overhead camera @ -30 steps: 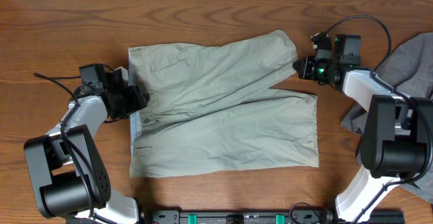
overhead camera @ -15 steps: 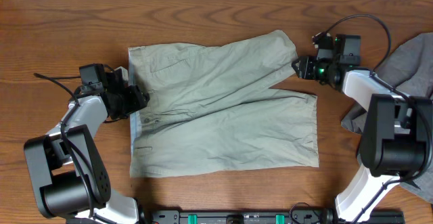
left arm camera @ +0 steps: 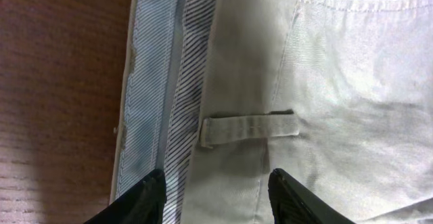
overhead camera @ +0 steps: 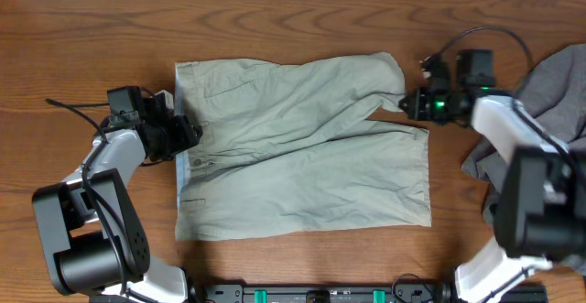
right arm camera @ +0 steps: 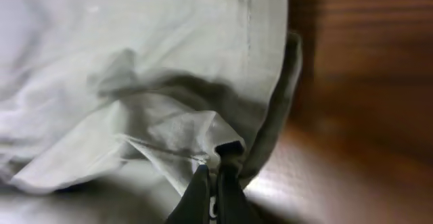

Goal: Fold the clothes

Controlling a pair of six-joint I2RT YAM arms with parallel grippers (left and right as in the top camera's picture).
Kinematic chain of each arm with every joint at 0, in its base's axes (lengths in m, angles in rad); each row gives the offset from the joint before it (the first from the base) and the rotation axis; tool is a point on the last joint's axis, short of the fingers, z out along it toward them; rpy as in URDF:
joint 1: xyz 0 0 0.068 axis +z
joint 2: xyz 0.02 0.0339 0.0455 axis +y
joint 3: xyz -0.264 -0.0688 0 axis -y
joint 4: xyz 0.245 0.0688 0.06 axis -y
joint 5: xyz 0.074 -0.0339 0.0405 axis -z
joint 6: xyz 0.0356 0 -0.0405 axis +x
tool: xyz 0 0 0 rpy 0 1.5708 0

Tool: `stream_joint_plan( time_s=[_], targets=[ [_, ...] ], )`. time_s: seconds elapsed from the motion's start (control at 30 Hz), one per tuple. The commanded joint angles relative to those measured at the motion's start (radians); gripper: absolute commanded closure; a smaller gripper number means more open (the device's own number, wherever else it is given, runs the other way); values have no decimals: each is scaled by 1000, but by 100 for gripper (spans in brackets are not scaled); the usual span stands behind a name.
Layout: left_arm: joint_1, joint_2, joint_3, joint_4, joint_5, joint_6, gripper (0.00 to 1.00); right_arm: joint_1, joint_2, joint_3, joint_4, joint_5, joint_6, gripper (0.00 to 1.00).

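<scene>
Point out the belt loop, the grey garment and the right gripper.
belt loop [left arm camera: 249,128]: left wrist view, middle of its strip.
grey garment [overhead camera: 563,79]: overhead view, its upper fold.
right gripper [right arm camera: 215,175]: right wrist view, between fingertips pinching the shorts [right arm camera: 101,61].

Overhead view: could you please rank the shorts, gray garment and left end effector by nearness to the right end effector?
1. shorts, leg hem in its grip.
2. gray garment, far right.
3. left end effector, far left, across the shorts.

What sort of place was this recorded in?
Probably a robot-lab workbench: a wooden table, khaki shorts spread flat between the left arm and right arm, and a grey garment at the edge.
</scene>
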Motion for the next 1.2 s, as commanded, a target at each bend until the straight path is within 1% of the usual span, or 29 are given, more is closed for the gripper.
stream_joint_plan(
  time_s=[0.0,0.1,0.23,0.4,0.43,0.5,0.53,0.6,0.7,0.83,0.93,0.97,1.0,1.03,1.07,1.17],
  targets=[
    [0,6,-3,-2,11,16,49,-26,-120,3,-56,53,-116,99],
    [0,6,-3,-2,11,16,49,-26,-162,3,-89,136,-115,99],
    [0,6,-3,-6,11,16,49,-26,-155,3,-158,245,-74,99],
    [0,6,-3,-16,11,16,49,-28,-138,3,-303,439,63,99],
    [0,6,-3,-16,11,16,49,-29,-137,3,-327,494,100,96],
    [0,6,-3,-16,11,16,49,-31,-137,3,-338,570,154,72],
    [0,6,-3,-16,11,16,49,-34,-137,3,-324,576,166,66],
    [0,6,-3,-16,11,17,49,-47,-137,3,-260,505,148,58],
    [0,6,-3,-16,11,17,49,-76,-131,3,-129,313,82,47],
    [0,6,-3,-12,11,16,49,-107,-89,3,-9,189,100,47],
    [0,6,-3,-12,11,17,49,-112,-26,3,35,156,117,46],
    [0,6,-3,-12,11,17,49,-111,8,3,57,135,117,45],
    [0,6,-3,-12,11,17,49,-111,31,3,75,113,117,42],
    [0,6,-3,-12,11,17,49,-111,66,3,104,70,117,38],
    [0,6,-3,-12,11,16,49,-111,94,3,132,24,117,37],
    [0,6,-3,-12,11,16,49,-111,169,3,244,-132,117,38]
  ],
)
